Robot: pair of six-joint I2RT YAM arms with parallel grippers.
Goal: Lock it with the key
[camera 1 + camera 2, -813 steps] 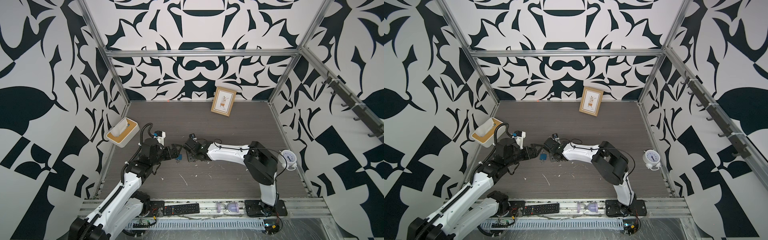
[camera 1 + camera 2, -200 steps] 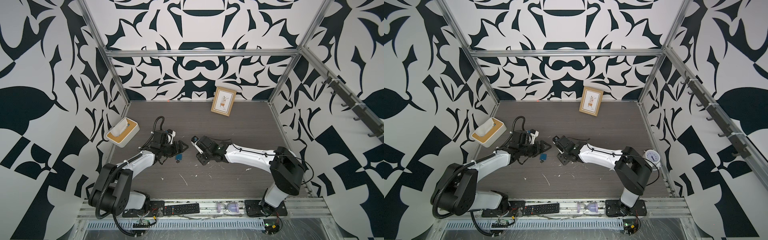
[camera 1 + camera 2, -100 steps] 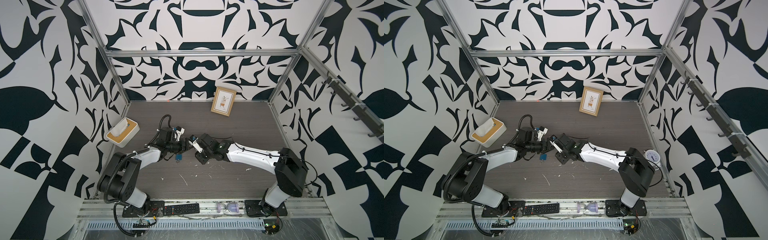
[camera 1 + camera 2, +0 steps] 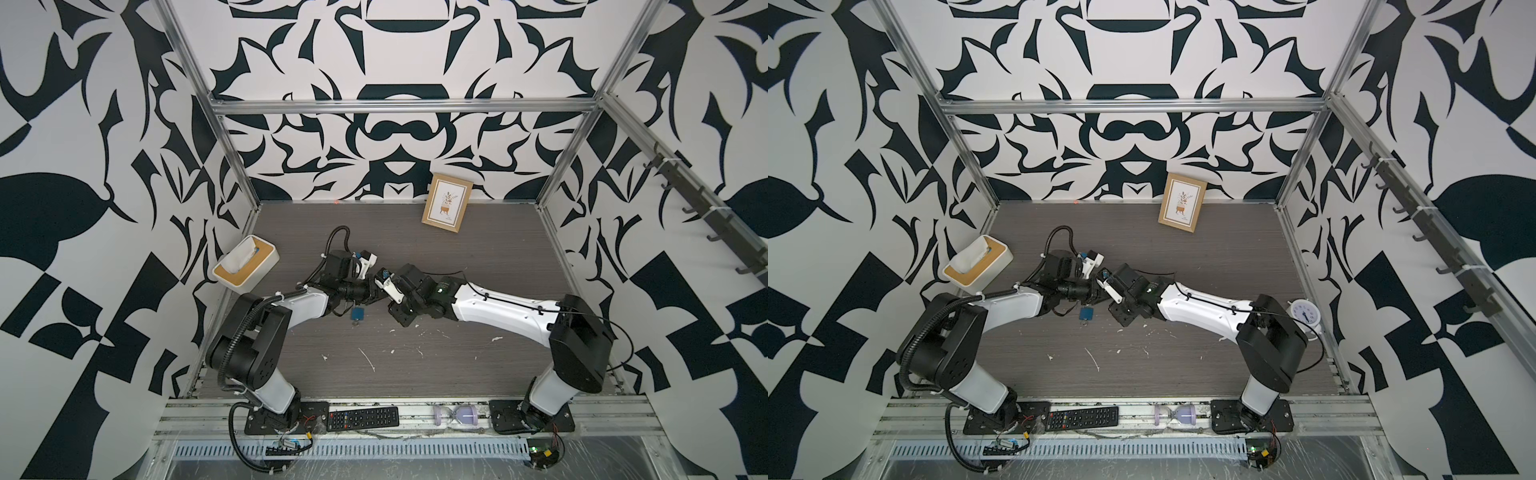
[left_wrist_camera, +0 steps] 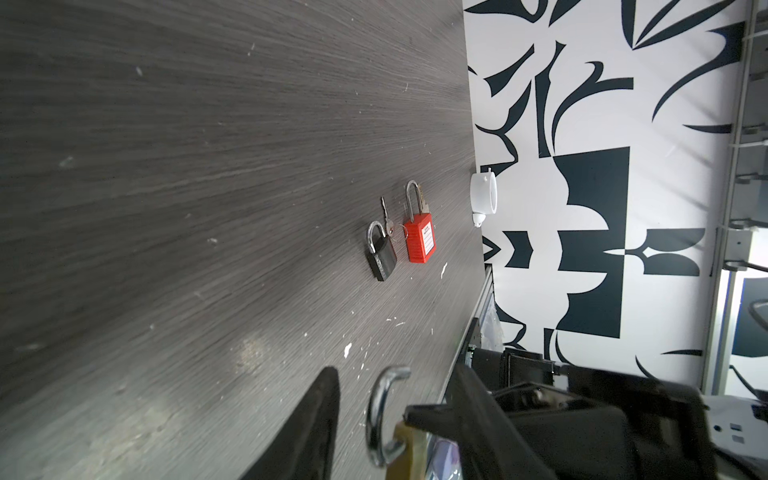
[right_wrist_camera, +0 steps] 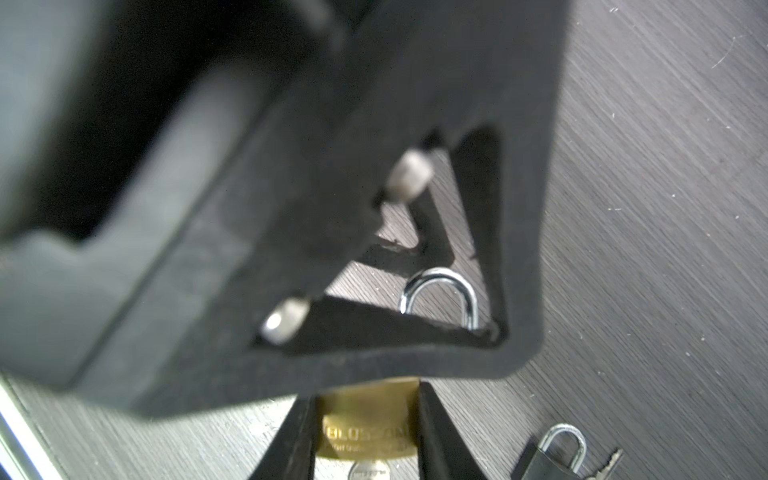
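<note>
Over the last few seconds the left hand [image 4: 369, 292] has been brought up to the right hand [image 4: 384, 296]. Left wrist: its jaws are seen apart around the curved steel shackle [image 5: 372, 415], likely to press it shut. Right wrist: the brass padlock body [image 6: 365, 411] is clamped by the right hand.

In the left wrist view, the lower picture edge cut off the brass padlock [image 5: 409, 451] and the left gripper [image 5: 392, 382], so contact between its fingers [image 5: 311, 424] and the shackle [image 5: 380, 411] could not be determined. In the right wrist view, the left gripper's blurred body hid the brass padlock's upper part, and the lower edge truncated its base, the black padlock [image 6: 555, 457] and the key [image 6: 609, 459]. In both top views, the brass padlock was too small and too covered to make out.
</note>
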